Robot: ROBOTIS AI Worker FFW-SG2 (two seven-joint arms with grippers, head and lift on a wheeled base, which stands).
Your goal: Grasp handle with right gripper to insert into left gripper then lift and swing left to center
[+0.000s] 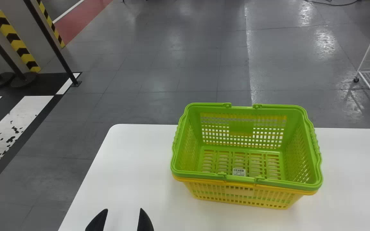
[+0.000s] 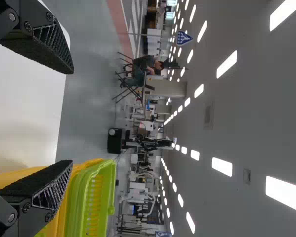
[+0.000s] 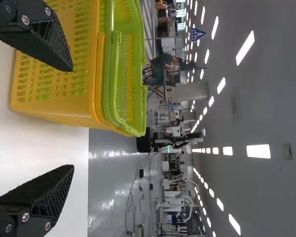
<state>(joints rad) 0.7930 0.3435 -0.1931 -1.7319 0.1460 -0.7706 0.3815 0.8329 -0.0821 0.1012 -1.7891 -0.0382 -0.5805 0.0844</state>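
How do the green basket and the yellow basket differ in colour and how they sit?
The green basket is bright green; the yellow basket is orange-yellow. The green basket is nested inside, while the yellow basket is the outer one, standing on the white table. The green basket's rim is on top; the yellow basket's rim lies just beneath it. Both are upright, with slotted walls.

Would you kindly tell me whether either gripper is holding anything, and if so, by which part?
Nothing is held: the left gripper and the right gripper are open, and the green basket sits in the yellow basket on the table.
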